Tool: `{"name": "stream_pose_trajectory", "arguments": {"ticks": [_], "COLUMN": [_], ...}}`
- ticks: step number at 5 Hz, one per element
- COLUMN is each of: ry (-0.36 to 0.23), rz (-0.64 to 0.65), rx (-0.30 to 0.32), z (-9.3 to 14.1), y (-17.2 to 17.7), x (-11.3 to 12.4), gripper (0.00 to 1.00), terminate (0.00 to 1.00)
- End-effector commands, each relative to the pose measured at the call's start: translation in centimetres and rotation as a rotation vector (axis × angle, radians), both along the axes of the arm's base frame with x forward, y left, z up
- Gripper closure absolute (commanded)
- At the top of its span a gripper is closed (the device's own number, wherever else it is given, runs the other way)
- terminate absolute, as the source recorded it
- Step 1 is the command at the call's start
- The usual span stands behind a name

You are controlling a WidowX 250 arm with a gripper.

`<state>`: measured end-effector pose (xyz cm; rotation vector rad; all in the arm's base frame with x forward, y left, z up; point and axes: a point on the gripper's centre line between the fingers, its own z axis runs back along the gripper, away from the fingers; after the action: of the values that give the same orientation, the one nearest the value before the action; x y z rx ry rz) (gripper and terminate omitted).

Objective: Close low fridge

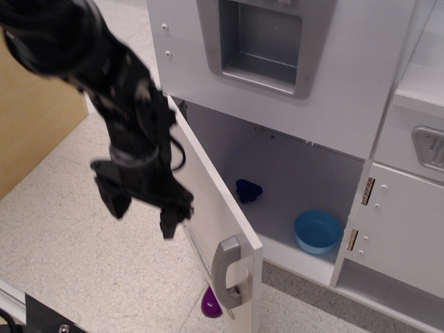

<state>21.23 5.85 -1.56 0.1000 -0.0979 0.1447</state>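
The low fridge [305, 177] stands open, its white panel door [218, 222] swung out toward me with the grey bar handle [225, 272] on its outer face. Inside lie a dark blue object [248, 189] and a light blue bowl [318, 230]. My black gripper [142, 211] is open and empty, pointing down. It hangs just left of the door's outer face, above the floor. The arm hides part of the door's hinge side.
The upper white door with the grey recessed dispenser [263, 41] is above. A narrower white cabinet door with metal hinges [399, 229] is at the right. A purple object [210, 303] lies on the floor under the door. A wooden panel [31, 104] stands at the left.
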Motion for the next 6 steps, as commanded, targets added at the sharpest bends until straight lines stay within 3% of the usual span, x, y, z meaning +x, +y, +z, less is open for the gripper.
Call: {"name": "stream_pose_trajectory", "arguments": {"ticks": [1, 3, 6], "ry": [-0.028, -0.031, -0.066], "rz": [0.081, 0.172, 0.255], "rx": [-0.011, -0.091, -0.111], "z": [-3.6, -4.7, -5.3], "y": [-0.8, -3.4, -5.0], "x": [3.0, 6.0, 10.7], "gripper": [0.00, 0.00, 0.00], "terminate": [0.00, 0.00, 0.00]}}
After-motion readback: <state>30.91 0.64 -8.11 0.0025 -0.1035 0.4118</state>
